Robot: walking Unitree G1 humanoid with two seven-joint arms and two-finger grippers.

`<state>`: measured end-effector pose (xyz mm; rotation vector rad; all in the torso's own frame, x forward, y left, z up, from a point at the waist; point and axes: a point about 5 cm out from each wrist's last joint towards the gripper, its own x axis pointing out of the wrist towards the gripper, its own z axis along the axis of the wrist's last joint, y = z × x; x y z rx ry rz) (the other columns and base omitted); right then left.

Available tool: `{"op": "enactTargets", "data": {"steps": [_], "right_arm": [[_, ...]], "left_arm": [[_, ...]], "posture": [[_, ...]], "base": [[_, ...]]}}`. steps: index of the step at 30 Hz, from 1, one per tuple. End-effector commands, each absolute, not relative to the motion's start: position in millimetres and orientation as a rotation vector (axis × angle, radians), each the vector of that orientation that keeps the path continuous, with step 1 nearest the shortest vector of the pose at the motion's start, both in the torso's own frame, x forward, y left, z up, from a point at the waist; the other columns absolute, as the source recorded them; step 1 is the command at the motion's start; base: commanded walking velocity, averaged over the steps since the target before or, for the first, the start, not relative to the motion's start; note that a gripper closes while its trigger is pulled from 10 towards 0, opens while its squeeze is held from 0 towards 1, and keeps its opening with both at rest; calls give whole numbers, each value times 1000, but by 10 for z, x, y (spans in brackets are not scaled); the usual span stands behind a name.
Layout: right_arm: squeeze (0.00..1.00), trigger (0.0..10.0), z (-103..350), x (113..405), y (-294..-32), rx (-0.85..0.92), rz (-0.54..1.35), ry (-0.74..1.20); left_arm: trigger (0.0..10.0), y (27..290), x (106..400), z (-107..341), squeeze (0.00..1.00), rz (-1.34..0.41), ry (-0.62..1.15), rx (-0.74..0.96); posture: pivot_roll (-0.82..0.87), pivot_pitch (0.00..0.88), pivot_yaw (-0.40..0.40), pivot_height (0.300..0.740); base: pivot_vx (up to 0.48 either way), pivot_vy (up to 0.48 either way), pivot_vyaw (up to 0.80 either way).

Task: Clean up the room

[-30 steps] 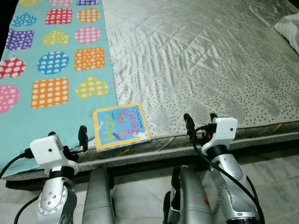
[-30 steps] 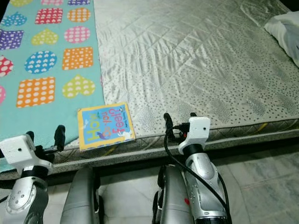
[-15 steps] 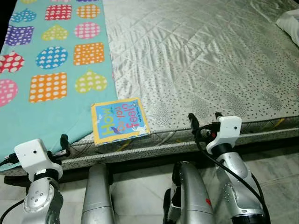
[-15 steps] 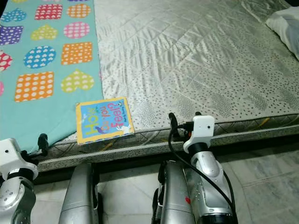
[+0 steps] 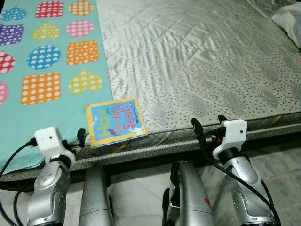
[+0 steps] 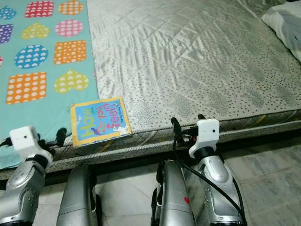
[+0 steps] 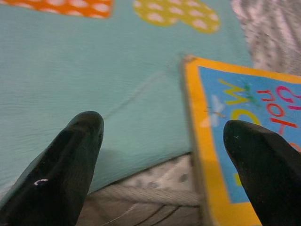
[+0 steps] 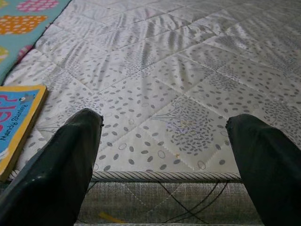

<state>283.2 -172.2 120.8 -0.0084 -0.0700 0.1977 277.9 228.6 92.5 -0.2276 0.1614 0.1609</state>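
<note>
A small picture book (image 5: 115, 121) with a yellow border and blue cover lies flat at the near edge of the bed, half on the teal sheet (image 5: 47, 70), half on the silver quilt (image 5: 197, 56). My left gripper (image 5: 70, 140) is at the mattress edge just left of the book's near corner. It is open, and the book's yellow edge (image 7: 197, 141) lies between its fingertips (image 7: 84, 127). My right gripper (image 5: 208, 125) is open and empty at the mattress edge, well right of the book (image 8: 19, 117).
The teal sheet carries coloured hearts and squares. A white cloth or pillow (image 5: 288, 18) lies at the far right of the bed. A dark gap runs under the mattress edge (image 5: 155, 150). Pale tiled floor (image 5: 282, 160) and my silver legs are below.
After dropping back to the left half a second ago, my left gripper has come down and right, close to the book's near corner. The right gripper has hardly moved. The view shifted slightly.
</note>
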Motion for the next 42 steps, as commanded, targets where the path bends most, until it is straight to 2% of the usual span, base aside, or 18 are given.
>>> {"op": "enactTargets", "data": {"steps": [1,6,17,25,32,33,34,35,36,37,38,42], "right_arm": [[0,10000,1210,2805,-1708,-20,217,-63],[0,10000,1218,2787,-1660,-37,248,-66],[0,10000,1255,2770,-1701,-48,273,-62],[0,10000,1248,2765,-1703,-54,276,-57],[0,10000,1262,2784,-1691,-58,280,-64],[0,10000,1262,2785,-1691,-60,280,-64],[0,10000,1263,2787,-1691,-61,280,-64],[0,10000,1263,2787,-1691,-61,280,-64],[0,10000,1264,2791,-1693,-62,280,-66],[0,10000,1264,2791,-1693,-62,280,-66],[0,10000,1268,2797,-1698,-65,279,-68],[0,10000,1271,2807,-1713,-69,272,-70]], "left_arm": [[10000,2295,2754,810,0,154,215,-232],[10000,2160,2865,739,0,86,266,-266],[10000,2008,2831,482,0,-40,440,-307],[10000,1977,2852,483,0,-145,440,-350],[10000,1862,2839,478,0,-284,464,-468],[9686,1839,2845,470,0,-299,474,-487],[6745,1831,2848,466,0,-304,480,-497],[6745,1831,2848,466,0,-304,480,-497],[3961,1820,2856,455,0,-314,490,-502],[3961,1820,2856,455,0,-314,490,-502],[0,1811,2884,468,0,-313,475,-522],[0,1816,2938,516,0,-306,434,-567]], "posture": [[4,308,-58,552],[-3,307,-60,552],[-15,308,-58,552],[-25,301,-61,552],[-29,293,-70,552],[-29,293,-70,552],[-29,293,-70,552],[-29,293,-70,552],[-33,290,-71,552],[-33,290,-71,552],[-33,290,-71,552],[-37,286,-72,552]], "base": [[0,0,0],[0,0,0],[0,0,0],[0,0,0],[0,0,0],[0,0,0],[0,0,0],[0,0,0],[0,0,0],[0,0,0],[0,0,0],[0,0,0]]}}
